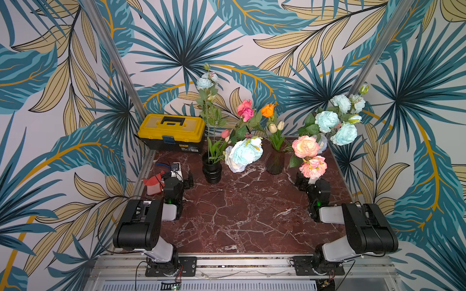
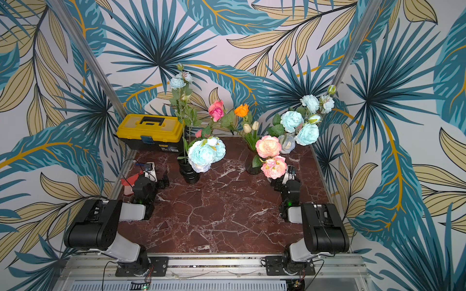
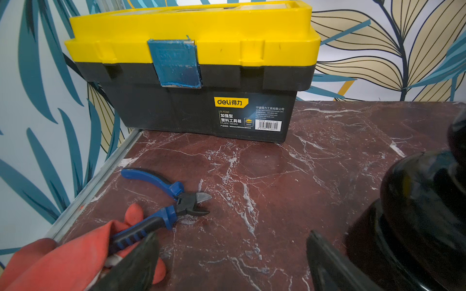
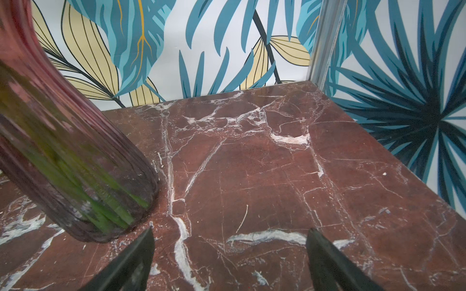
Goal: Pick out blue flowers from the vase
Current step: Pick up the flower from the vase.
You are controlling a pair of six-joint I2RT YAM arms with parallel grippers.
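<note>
Blue flowers [image 1: 327,121] well beyond right tool [image 4: 230,230]

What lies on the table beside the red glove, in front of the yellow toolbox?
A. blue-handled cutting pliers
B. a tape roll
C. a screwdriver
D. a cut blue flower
A: the left wrist view shows blue-handled cutting pliers lying on the marble table, one handle over the red glove, with the yellow toolbox behind them.
</note>
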